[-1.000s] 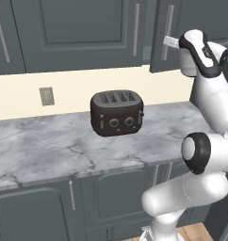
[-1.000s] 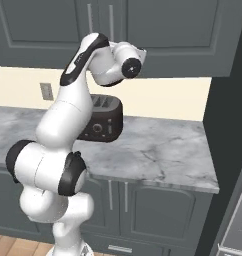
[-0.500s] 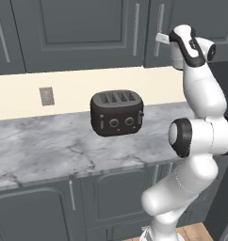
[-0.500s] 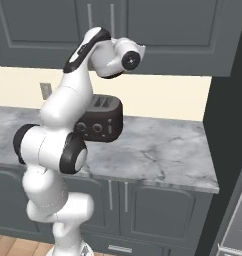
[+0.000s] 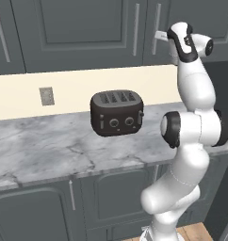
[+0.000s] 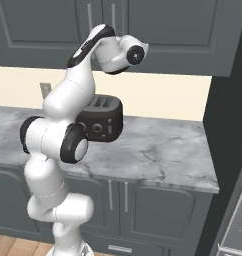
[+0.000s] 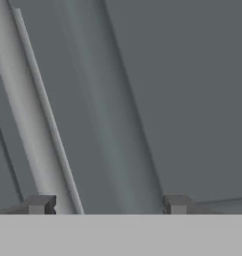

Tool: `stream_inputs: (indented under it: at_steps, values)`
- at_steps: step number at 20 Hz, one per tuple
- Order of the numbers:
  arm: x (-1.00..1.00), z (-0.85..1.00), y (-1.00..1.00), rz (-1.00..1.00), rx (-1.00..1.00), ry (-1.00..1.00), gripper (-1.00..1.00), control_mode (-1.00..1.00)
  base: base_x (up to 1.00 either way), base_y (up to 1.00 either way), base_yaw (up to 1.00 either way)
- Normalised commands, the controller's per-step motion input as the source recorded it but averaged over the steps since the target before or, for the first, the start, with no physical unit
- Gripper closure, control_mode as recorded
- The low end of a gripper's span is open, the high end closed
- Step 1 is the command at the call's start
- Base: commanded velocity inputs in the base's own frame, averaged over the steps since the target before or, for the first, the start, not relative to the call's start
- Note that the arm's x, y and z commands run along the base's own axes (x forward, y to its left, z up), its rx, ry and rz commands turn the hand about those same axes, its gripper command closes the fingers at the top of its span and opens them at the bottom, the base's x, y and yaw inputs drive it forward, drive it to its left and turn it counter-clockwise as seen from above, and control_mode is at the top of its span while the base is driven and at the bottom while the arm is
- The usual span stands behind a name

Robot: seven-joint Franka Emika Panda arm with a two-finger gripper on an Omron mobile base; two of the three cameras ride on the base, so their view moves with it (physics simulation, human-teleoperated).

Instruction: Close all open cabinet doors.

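- Reaching high in the left base view, the white arm holds its hand (image 5: 159,36) against the tall dark grey wall-cabinet door with the long silver bar handle (image 5: 156,28), right of its neighbour door (image 5: 73,28). Both look flush with the row, so the closing push seems nearly or fully finished. A black four-slot toaster (image 5: 117,113) sits on the grey marble countertop (image 5: 45,150) below, well apart from the hand.
- Looking from the right base view, the wrist hides the hand, pressed near the paired door handles (image 6: 113,12). I see no door standing ajar here.
- Peering along the hand view, the two dark fingertips (image 7: 40,204) stand spread wide, pinching nothing, with the grey door panel (image 7: 173,100) close ahead and its silver handle (image 7: 45,115) running slantwise just inside one tip.
- Judging the next move: draw the hand back, then check whether any other door remains open.
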Motion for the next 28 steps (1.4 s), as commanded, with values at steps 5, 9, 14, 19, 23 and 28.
stream_inputs:
  at_steps: [5,9,14,19,23,28]
  values:
    - [0.23,-0.02,0.01,0.01,0.00,0.07,-1.00,-1.00,0.00,0.00,0.00]
    - [-0.25,-0.03,0.21,0.00,0.00,0.09,-1.00,-1.00,0.00,0.00,0.00]
    - [-0.13,0.00,0.30,0.01,0.00,0.10,-1.00,-1.00,0.00,0.00,0.00]
    - [-0.28,0.00,0.21,0.00,0.00,0.04,-1.00,-1.00,0.00,0.00,0.00]
    - [-0.96,0.00,0.22,0.00,0.00,0.01,-1.00,-1.00,0.00,0.00,0.00]
    - [-1.00,0.00,0.27,0.00,0.00,0.00,-1.00,-1.00,0.00,0.00,0.00]
